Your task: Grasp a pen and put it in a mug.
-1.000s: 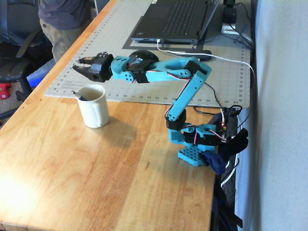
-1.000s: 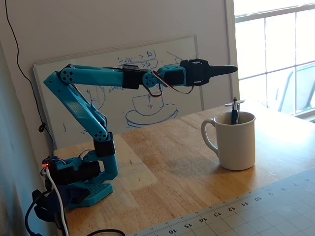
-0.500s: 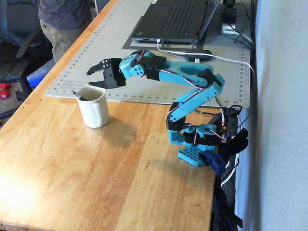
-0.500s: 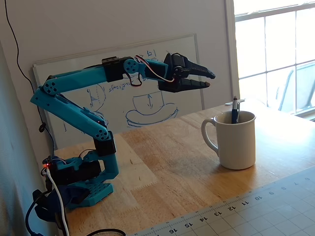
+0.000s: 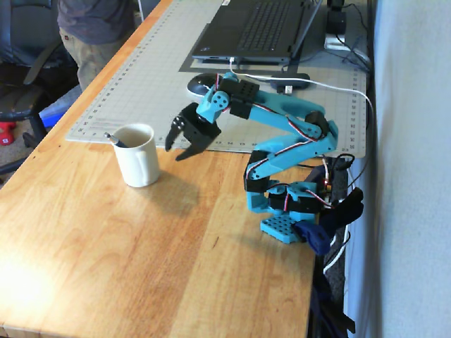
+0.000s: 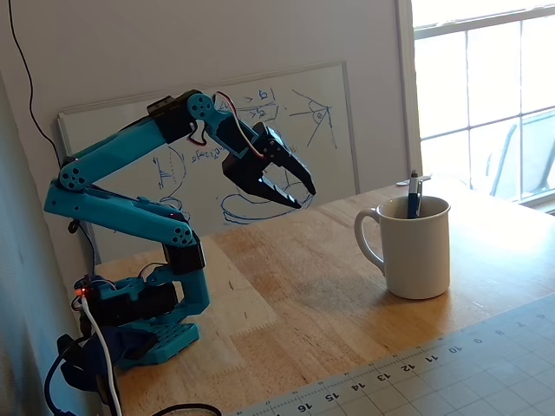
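A pale wooden worktop point(image 5: 141, 239) carries a grey gridded cutting mat point(image 5: 141, 70) with a dark laptop point(image 5: 257, 28) at its far end, while a fixed view shows a whiteboard point(image 6: 260, 165) with blue sketches leaning on the wall behind and a bright window point(image 6: 486, 87) to the right. The turquoise arm point(image 5: 289, 151) stands folded on its base at the worktop's edge, elbow bent back, wrist tipped down. Its black gripper point(image 5: 183, 148) hangs released and empty above the wood, jaws spread, tips aimed down toward the worktop. To the gripper's left in that view, and to its right in the view facing the whiteboard, the mug point(image 5: 137, 155) sits upright and near but apart, handle turned toward the arm. The pen point(image 6: 413, 195) stands inside it, long axis almost vertical, leaning on the rim, its top poking just above.
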Controlling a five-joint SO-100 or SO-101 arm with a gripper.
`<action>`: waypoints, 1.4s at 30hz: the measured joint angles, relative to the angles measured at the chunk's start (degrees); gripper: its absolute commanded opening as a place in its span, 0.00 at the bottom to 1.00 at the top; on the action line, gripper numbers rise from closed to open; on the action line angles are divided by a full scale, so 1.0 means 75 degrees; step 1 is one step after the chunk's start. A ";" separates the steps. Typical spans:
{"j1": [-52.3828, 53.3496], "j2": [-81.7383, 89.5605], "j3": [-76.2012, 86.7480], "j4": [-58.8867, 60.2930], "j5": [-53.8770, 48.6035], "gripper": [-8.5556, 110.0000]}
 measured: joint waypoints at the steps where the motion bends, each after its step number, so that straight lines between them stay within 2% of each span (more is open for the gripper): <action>1: -0.0070 0.0141 0.0176 0.0094 0.0000 0.10; 12: -0.0258 0.1605 0.1934 0.0234 -0.0070 0.09; 24: 0.0117 0.3914 0.4008 0.0281 -0.1793 0.09; 32: 0.0223 0.5039 0.5320 0.0352 -0.1852 0.08; 42: 0.0223 0.5098 0.5426 0.0352 -0.1852 0.09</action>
